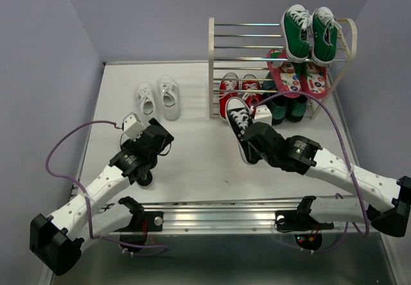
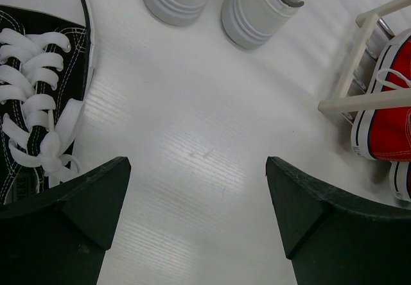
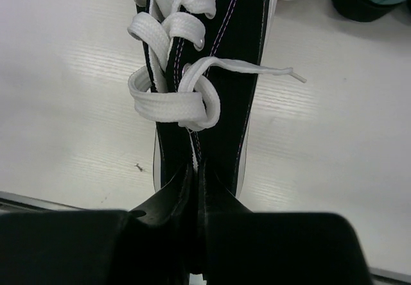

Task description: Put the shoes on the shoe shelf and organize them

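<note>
Right gripper (image 3: 195,185) pinched tight on black sneaker (image 1: 239,123) by lace knot, toe near shoe shelf (image 1: 211,67) front, beside red pair (image 1: 239,91). Left gripper (image 2: 196,201) gaping wide, empty. Risk: thin pinch slips, shoe swings, clips shelf. White pair (image 1: 158,100) close together, unshelved.

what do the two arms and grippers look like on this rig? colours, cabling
Both match. The left arm and right arm have white link shells with black joint housings and black bases. A purple cable loops loosely along each. The left gripper and right gripper have matte black, wedge-shaped fingers, with a small white block at each wrist.
</note>
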Robot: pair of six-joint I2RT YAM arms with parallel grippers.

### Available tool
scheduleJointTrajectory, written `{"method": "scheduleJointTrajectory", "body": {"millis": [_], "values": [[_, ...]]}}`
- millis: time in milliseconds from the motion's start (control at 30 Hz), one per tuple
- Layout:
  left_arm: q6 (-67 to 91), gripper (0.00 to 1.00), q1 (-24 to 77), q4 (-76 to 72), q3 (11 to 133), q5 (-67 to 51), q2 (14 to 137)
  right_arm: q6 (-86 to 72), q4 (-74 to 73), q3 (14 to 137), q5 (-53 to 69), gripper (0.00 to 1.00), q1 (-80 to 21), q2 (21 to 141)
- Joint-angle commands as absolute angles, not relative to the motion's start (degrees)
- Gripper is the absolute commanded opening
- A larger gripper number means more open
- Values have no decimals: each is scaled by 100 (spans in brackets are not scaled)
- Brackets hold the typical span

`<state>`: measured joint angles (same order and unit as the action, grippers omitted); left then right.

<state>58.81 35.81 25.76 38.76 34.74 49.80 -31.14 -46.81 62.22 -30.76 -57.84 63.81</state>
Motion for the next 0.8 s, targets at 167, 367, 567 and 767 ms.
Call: {"method": "scheduleJointTrajectory", "body": {"millis": [167, 367, 567, 767], "values": [[5493, 99, 3349, 2224, 3894, 3454, 5159, -3130, -4860, 7303, -4614, 1, -5827, 6529], [5423, 99, 3243, 2083, 3832, 3261, 5212, -3032, -4756, 7848, -5299, 1, -5573, 6855], [5344, 99, 3182, 2048, 3832, 3270, 5098, -2374, -3853, 7937, -4643, 1, -4845, 7312], [5309, 99, 3129, 1969, 3780, 3226, 5036, -1724, -3112, 8165, -4105, 1, -4141, 7777]]}}
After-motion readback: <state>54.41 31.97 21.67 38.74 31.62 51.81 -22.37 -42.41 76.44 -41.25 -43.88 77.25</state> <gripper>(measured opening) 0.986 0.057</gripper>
